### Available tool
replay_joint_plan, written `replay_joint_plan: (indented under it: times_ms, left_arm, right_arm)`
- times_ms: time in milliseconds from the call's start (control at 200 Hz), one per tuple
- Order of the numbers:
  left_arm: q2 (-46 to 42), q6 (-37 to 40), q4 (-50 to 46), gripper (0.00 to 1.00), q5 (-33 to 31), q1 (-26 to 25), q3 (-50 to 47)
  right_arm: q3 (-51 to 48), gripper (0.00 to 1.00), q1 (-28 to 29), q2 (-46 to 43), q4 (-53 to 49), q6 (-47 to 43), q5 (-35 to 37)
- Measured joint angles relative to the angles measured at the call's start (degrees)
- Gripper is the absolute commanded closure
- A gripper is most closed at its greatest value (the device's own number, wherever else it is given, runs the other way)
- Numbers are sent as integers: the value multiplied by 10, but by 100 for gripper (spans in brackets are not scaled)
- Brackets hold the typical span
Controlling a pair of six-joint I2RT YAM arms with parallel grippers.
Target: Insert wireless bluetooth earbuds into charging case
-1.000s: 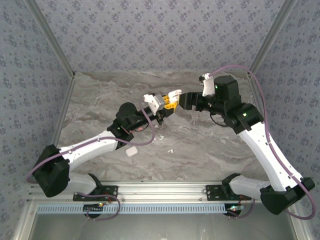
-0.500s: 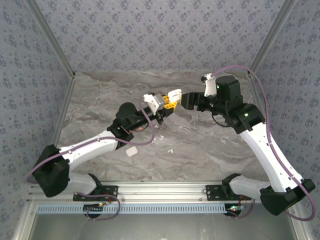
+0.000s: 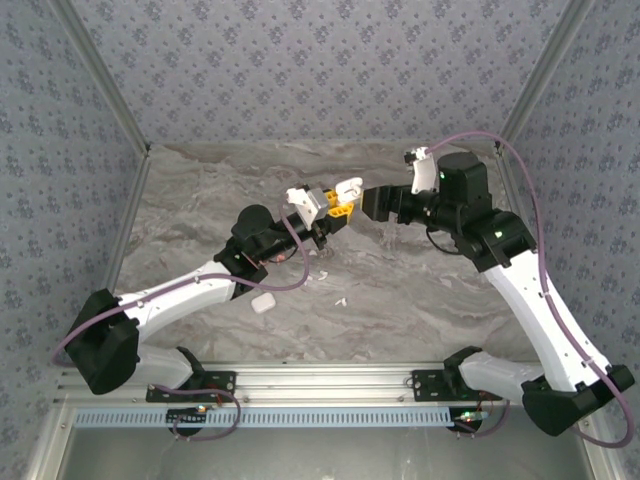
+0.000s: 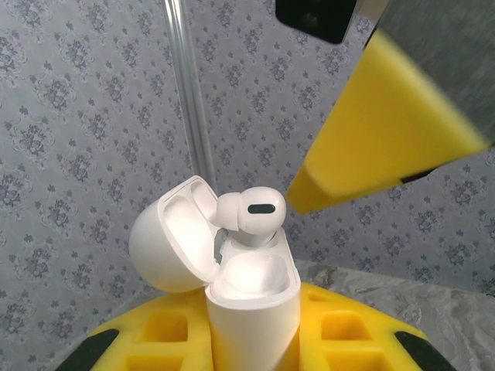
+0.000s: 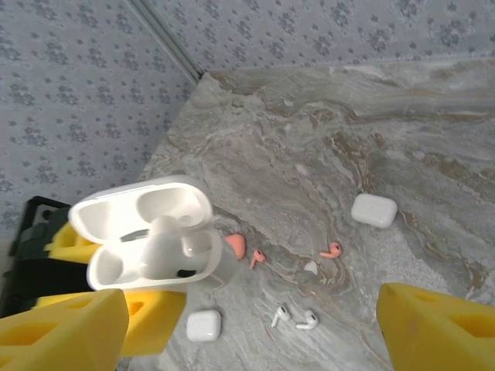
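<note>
On marbled tabletop [image 5: 433, 154], loose earbuds [image 5: 280, 314]; patterned walls [image 5: 77, 93]

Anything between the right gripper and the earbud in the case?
Nothing: the right gripper stands open; in the left wrist view bare air separates its fingertip from the earbud in the case.

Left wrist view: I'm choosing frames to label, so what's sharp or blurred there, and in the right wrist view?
Left wrist view: the open case and earbud are crisp; the yellow finger at upper right is blurred. Right wrist view: the case's white interior looks washed out, and the near yellow fingers are soft.
</note>
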Motion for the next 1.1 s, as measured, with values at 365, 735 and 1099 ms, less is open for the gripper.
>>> replay_joint_plan:
  times_ms: [365,735,1099]
  left_arm:
    - [0,0,0,100,0,0,0]
    - [0,0,0,100,0,0,0]
    - [1,0,0,100,0,0,0]
  right_arm:
    - [0,11,0,18,18,0,-9]
    - [0,11,0,28,32,0,-14]
    - [0,12,0,36,23,0,-7]
